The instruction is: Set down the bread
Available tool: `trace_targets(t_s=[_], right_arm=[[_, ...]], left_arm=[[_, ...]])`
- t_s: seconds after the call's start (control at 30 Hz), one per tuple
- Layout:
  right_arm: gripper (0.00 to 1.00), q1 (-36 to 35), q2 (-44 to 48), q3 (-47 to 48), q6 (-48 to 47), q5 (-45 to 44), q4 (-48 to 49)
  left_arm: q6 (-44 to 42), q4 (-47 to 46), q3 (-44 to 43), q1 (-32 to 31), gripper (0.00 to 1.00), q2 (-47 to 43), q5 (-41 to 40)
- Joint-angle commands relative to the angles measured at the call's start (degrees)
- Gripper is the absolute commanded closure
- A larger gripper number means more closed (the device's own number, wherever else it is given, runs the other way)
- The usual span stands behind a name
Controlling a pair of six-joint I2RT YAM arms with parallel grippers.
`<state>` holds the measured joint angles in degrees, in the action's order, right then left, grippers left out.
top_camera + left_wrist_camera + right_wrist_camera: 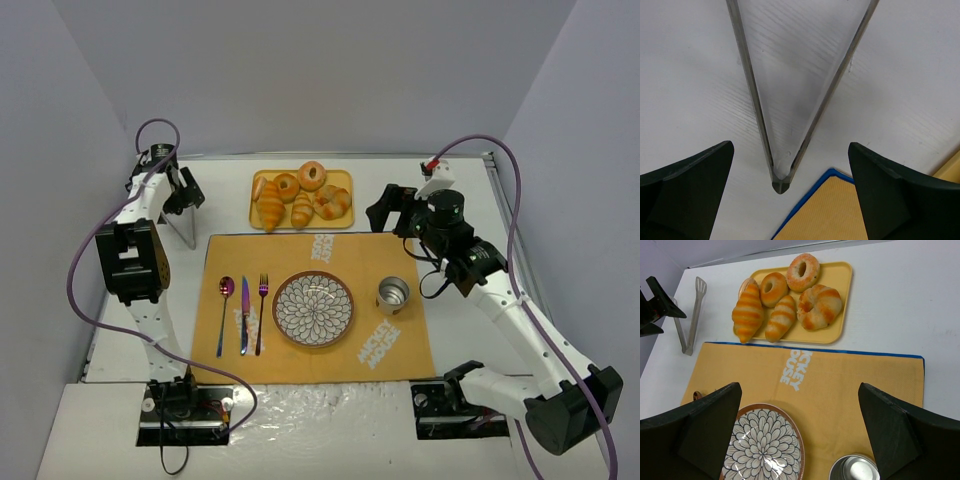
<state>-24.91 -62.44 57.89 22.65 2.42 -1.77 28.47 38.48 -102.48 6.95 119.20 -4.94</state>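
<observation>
The bread (747,315) lies on the tray (842,287); left end effector (790,145) and right end effector (800,386) both spread apart.

Top cam overlooks whole table (462,335); L wrist close above tongs (781,182); R wrist shares tray (842,295).

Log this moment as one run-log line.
left gripper: open over tongs hinge | right gripper: open, empty, above placemat | bread: all pieces on tray | plate: bare

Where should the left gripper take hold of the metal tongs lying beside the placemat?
Probably from above, across both arms just past the joined end: the tongs lie on the table in a V, and the open left gripper straddles that narrow part.
</observation>
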Motion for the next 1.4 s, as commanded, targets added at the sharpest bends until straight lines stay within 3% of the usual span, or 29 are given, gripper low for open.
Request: trace_targets(t_s=[0.0, 1.23, 1.37], right_arm=[[0.00, -0.3, -0.5, 0.9, -0.5, 0.5, 5.2], [0.00, -0.3, -1.4, 0.6, -0.5, 0.7, 6.2], [0.00, -0.2, -0.9, 0.7, -0.3, 0.7, 6.1]], left_arm=[[-1.0, 0.0, -2.6, 1.6, 0.03, -0.6, -0.7], [-0.6, 1.4, -8.4, 3.2, 0.03, 9.2, 3.3], [0.3, 1.3, -7.3, 3.2, 0.09, 8.9, 4.1]])
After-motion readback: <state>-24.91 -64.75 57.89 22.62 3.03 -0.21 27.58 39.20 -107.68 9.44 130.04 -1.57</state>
